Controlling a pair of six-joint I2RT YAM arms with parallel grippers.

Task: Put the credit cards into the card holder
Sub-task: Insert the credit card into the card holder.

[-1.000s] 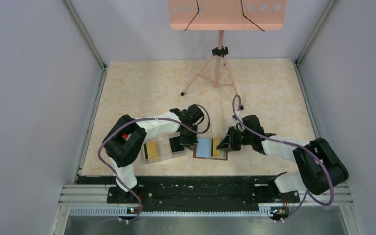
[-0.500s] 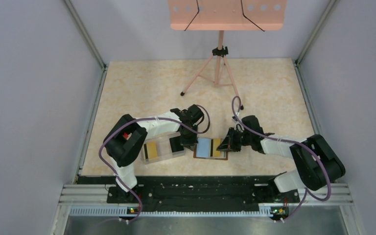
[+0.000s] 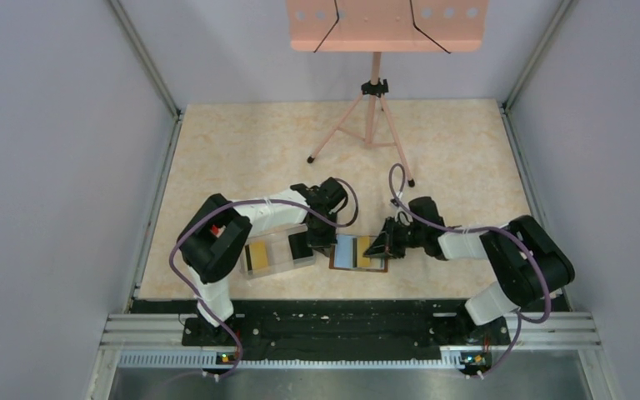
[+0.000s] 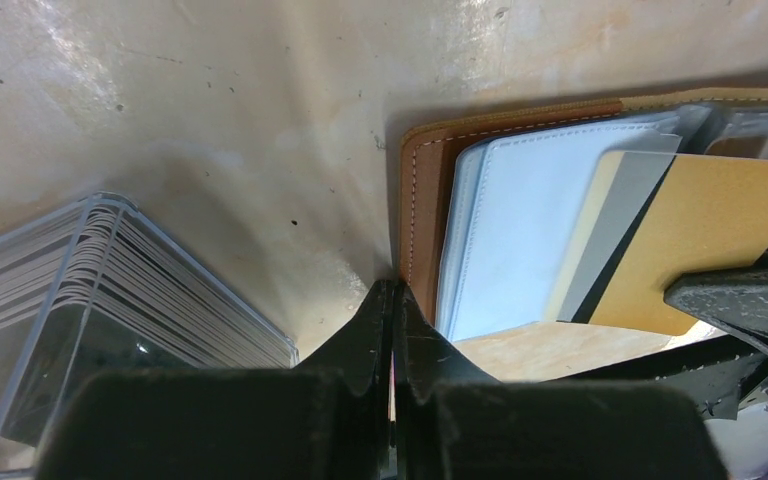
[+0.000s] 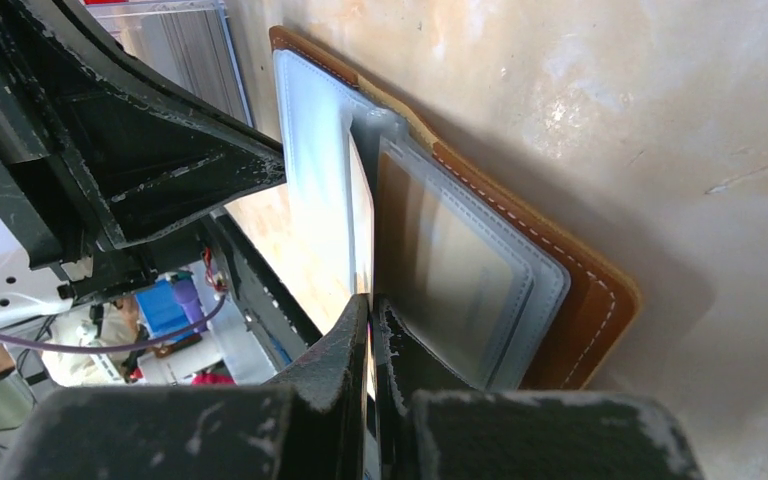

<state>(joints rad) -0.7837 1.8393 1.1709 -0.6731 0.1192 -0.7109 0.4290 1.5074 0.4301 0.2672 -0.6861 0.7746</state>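
Note:
The brown card holder (image 3: 346,252) lies open, pale blue inside up, between the two arms. My left gripper (image 3: 327,242) is shut, and its tips (image 4: 392,292) rest on the holder's left brown edge (image 4: 420,200). My right gripper (image 3: 377,246) is shut on a yellow-gold credit card (image 3: 367,251) with a black stripe. It holds the card low over the holder's right half. In the left wrist view the card (image 4: 720,235) lies over the blue pockets. In the right wrist view it is edge-on (image 5: 362,215) at a pocket of the holder (image 5: 570,310).
A clear plastic tray (image 3: 279,252) stands just left of the holder, with a yellow card (image 3: 257,257) and a black card (image 3: 300,245) in it; it also shows in the left wrist view (image 4: 110,270). A pink tripod stand (image 3: 372,125) stands at the back.
My right gripper has moved a little to the left with the yellow card, further over the holder. The left gripper has stayed on the holder's edge.

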